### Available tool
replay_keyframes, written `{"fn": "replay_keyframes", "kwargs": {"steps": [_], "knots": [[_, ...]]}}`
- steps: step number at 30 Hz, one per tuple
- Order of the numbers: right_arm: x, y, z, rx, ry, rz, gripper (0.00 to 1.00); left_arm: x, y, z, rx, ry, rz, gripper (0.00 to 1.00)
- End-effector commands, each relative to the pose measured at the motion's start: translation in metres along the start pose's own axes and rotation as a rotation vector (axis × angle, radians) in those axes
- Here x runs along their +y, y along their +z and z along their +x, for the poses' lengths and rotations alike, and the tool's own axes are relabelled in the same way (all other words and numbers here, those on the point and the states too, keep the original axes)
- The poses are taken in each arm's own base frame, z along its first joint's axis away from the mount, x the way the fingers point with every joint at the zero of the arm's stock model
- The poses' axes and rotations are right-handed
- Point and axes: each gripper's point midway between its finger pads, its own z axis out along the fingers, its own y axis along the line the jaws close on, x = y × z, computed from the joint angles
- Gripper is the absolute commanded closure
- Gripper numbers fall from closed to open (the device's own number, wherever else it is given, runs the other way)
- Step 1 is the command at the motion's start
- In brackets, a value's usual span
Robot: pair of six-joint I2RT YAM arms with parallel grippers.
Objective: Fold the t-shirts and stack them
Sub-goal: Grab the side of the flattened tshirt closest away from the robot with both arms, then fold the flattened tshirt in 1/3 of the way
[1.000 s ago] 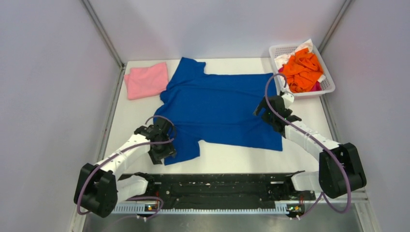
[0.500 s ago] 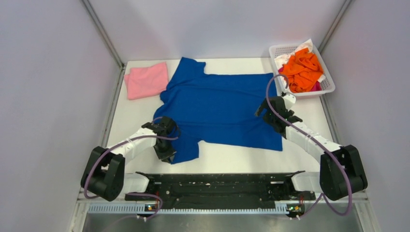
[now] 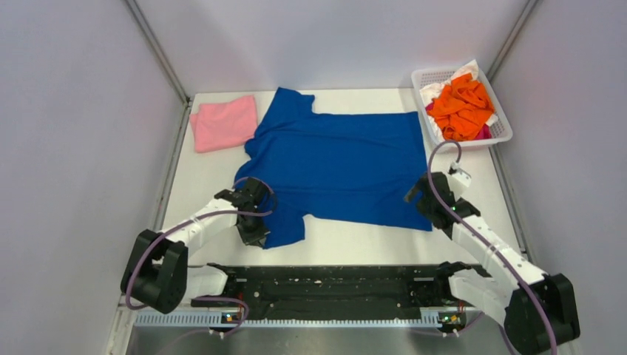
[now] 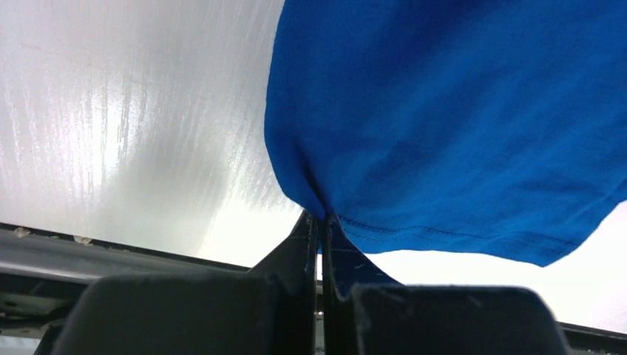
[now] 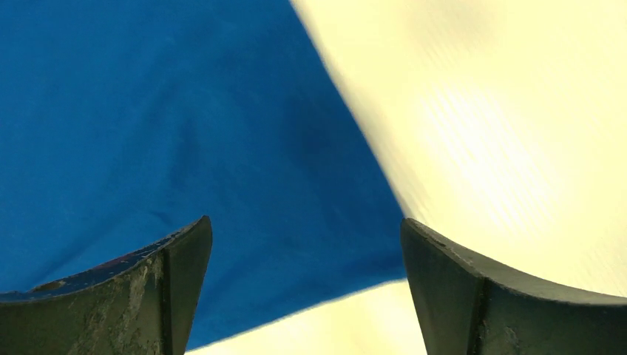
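Observation:
A royal blue t-shirt point(image 3: 336, 166) lies spread flat, plain side up, across the middle of the table. My left gripper point(image 3: 253, 231) is shut on the near sleeve's edge point(image 4: 322, 209), and the cloth bunches into its closed jaws. My right gripper point(image 3: 421, 198) hangs open over the shirt's near right hem corner point(image 5: 310, 244), fingers point(image 5: 177, 274) wide apart with nothing between them. A folded light pink t-shirt point(image 3: 223, 123) rests at the back left. Orange t-shirts point(image 3: 462, 107) are piled in the basket.
A white lattice basket point(image 3: 500, 129) stands at the back right corner, also holding white and magenta cloth. Grey walls close in the table on the left, right and back. A black rail point(image 3: 333, 285) runs along the near edge between the arm bases.
The left gripper has closed on the blue sleeve edge. The right arm has swung toward me and to the right, from the shirt's right edge to its near right corner.

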Motion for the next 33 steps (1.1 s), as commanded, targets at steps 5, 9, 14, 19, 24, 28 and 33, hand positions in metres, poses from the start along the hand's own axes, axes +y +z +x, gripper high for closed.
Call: {"fn": "replay_keyframes", "kwargs": {"steps": [5, 9, 14, 19, 24, 28, 33], "knots": [[-0.05, -0.009, 0.046, 0.085, 0.074, 0.062, 0.28, -0.016, -0.007, -0.008, -0.068, 0.012, 0.122, 1.0], [-0.056, -0.003, 0.049, 0.085, 0.062, 0.094, 0.47, -0.013, -0.009, -0.009, -0.083, 0.017, 0.113, 1.0], [-0.055, 0.008, 0.061, 0.133, 0.052, 0.114, 0.58, -0.015, -0.01, -0.008, -0.072, 0.031, 0.12, 1.0], [-0.055, 0.014, 0.06, 0.135, 0.033, 0.142, 0.78, -0.017, -0.012, -0.009, -0.07, 0.047, 0.124, 1.0], [-0.046, 0.014, 0.054, 0.134, 0.013, 0.121, 1.0, -0.013, -0.022, 0.003, -0.026, 0.036, 0.131, 1.0], [-0.048, -0.007, 0.042, 0.146, -0.019, 0.132, 1.0, -0.002, -0.034, 0.026, 0.023, 0.021, 0.113, 1.0], [-0.057, -0.037, 0.04, 0.177, 0.001, 0.129, 1.0, 0.011, -0.053, 0.052, 0.047, -0.005, 0.079, 1.0]]}}
